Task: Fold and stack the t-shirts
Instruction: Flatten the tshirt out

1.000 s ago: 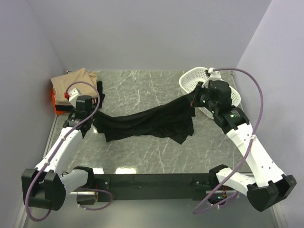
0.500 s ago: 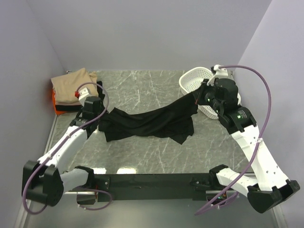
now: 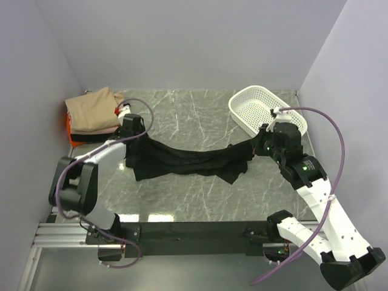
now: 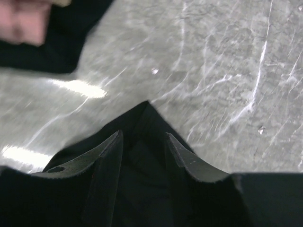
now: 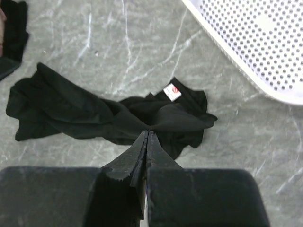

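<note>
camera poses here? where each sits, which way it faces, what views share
Top external: fixed above, behind the arm bases, looking down at the table; both arms, left gripper, right gripper show.
Left wrist: looks down past its own parted fingers at black t-shirt.
Right wrist: looks down; own jaws pinch the t-shirt; basket upper right.
Shared: all see the t-shirt; top and right wrist, the basket.

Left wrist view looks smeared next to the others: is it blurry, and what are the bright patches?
Left wrist view: yes, blurred; the pink cloth is a smudge, and light glare streaks the table. Right wrist view: sharp, the basket holes crisp. Top view: sharp too.
</note>
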Available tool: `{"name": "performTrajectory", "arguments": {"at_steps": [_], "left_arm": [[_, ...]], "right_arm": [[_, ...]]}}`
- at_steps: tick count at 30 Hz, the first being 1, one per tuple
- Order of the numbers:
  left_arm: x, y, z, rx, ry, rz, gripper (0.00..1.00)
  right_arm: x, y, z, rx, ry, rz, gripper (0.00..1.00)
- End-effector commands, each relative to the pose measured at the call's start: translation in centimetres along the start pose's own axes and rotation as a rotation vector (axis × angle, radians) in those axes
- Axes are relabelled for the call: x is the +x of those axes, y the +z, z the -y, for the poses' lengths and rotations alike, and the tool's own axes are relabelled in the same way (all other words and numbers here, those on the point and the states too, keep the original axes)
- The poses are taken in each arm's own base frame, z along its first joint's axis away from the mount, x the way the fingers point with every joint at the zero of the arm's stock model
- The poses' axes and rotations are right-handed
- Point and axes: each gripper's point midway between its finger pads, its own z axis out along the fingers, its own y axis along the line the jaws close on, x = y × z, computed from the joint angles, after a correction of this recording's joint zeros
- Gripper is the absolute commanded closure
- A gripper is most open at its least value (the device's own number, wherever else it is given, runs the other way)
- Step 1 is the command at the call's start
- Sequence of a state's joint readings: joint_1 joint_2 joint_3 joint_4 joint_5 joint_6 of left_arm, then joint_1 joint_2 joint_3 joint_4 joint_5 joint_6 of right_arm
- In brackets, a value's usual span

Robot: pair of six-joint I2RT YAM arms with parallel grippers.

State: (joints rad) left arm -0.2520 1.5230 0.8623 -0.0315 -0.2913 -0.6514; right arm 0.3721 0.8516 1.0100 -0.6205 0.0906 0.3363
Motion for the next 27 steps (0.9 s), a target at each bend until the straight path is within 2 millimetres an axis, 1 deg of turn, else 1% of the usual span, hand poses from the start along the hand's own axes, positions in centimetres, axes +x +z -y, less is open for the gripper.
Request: {"name": "performTrajectory", "arguments": {"at_steps": [1, 3, 5, 6, 11, 13, 17, 18, 20, 27], "left_arm": [[-2.6, 1.4, 3.2, 0.103, 0.023, 0.052, 0.54], [-2.2, 2.5, 3.4, 0.100, 0.040, 0.032, 0.55], [-1.5, 3.4, 3.0, 0.090, 0.064, 0.006, 0.56], [-1.4, 3.6, 3.1, 0.094, 0.071, -0.004, 0.57], [0.4, 3.6, 1.9, 0.092, 0.091, -0.051, 0.58], [1.4, 4.0, 1.2, 0.083, 0.093, -0.089, 0.58], [2.9, 4.6, 0.7, 0.072, 0.093, -0.141, 0.58], [2.7, 4.8, 0.8, 0.065, 0.091, -0.143, 0.58], [3.6, 4.8, 0.0, 0.035, 0.102, -0.181, 0.59], [4.5, 4.7, -0.2, 0.036, 0.093, -0.208, 0.60]], "right_arm": [[-0.7, -0.5, 0.2, 0.005, 0.022, 0.045, 1.00], [-0.5, -0.3, 0.3, 0.008, 0.022, 0.039, 1.00], [-0.5, -0.4, 0.5, 0.016, 0.018, 0.044, 1.00], [-0.5, -0.5, 0.6, 0.018, 0.018, 0.045, 1.00], [-0.4, -0.3, 0.9, 0.033, 0.015, 0.045, 1.00], [-0.3, -0.2, 0.8, 0.029, 0.017, 0.044, 1.00], [-0.2, -0.1, 0.9, 0.028, 0.020, 0.043, 1.00], [-0.4, -0.1, 0.9, 0.028, 0.021, 0.047, 1.00], [-0.2, 0.0, 1.0, 0.033, 0.020, 0.042, 1.00], [-0.2, 0.1, 1.1, 0.035, 0.025, 0.044, 1.00]]}}
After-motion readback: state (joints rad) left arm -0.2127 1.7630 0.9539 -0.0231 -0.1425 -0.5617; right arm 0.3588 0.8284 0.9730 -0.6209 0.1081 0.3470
